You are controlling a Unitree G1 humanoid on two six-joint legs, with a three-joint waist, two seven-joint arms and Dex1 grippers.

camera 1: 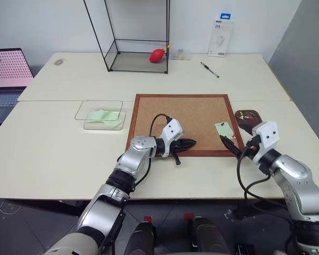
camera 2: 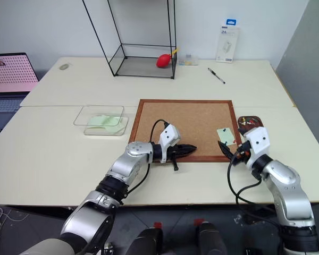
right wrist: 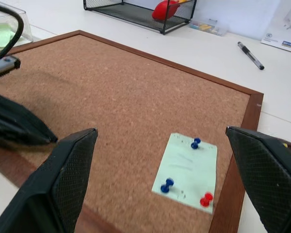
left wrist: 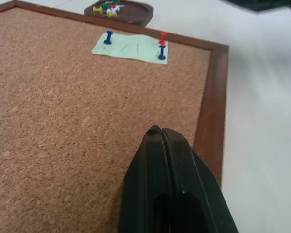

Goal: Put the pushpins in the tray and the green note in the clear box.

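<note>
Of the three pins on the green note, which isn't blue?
The red pin at the note's corner, beside the board's frame; the two others are blue.

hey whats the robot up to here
It is clearing a corkboard. The green note is still pinned there by two blue pushpins and a red one. The open right tool faces the note; the shut left tool rests over the board's front edge, holding nothing. The tray lies beside the board.

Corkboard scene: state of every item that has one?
Green note: pinned to corkboard.
Blue pushpins: both stuck in note, beside a red pin.
Tray: holds assorted pins.
Clear box: holds green paper.
Left hand: shut, empty.
Right hand: open, empty.
</note>
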